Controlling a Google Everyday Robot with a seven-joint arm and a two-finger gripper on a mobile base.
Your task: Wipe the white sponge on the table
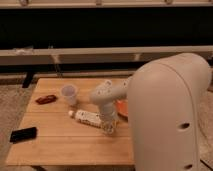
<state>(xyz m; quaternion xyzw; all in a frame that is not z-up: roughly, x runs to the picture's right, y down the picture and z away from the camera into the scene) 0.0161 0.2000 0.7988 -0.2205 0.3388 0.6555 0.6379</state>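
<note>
Pincer (pixel 108 128) just above table (pixel 65 142) — beside packet (pixel 86 117)

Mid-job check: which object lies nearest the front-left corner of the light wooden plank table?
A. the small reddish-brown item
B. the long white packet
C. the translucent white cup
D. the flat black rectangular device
D: the flat black rectangular device sits by that corner of the light wooden plank table; the end effector is down mid-table beside the long white packet.
</note>
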